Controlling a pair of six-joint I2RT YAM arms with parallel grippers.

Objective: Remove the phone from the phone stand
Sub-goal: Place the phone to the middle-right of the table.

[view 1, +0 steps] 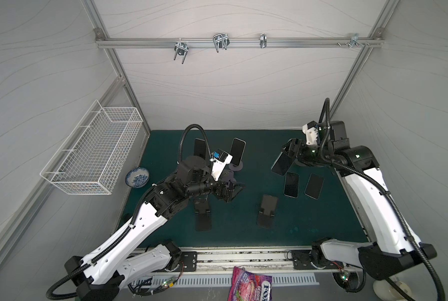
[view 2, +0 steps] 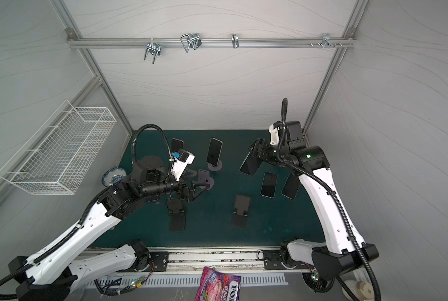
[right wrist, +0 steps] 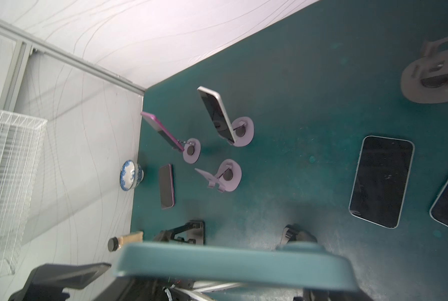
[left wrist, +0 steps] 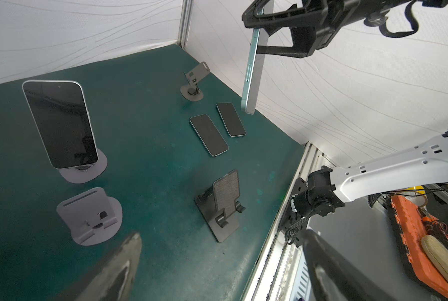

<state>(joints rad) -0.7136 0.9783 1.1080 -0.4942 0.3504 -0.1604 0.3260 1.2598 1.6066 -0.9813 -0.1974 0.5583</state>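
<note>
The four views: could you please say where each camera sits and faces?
Top views: overhead by the arm bases, looking down on the mat; left gripper and right gripper show.
Left wrist: on left arm, faces the right gripper; own fingers show.
Right wrist: on right arm, faces the wire basket; own fingers grip the teal phone.
Shared: both wrist views show the silver phone on its stand.

Below the right gripper (view 1: 287, 153), two flat phones (view 1: 291, 184) on the mat (view 1: 243, 234); behind the left gripper (view 1: 236, 191), a propped phone (view 1: 237, 150) on its stand (view 1: 237, 167).
</note>
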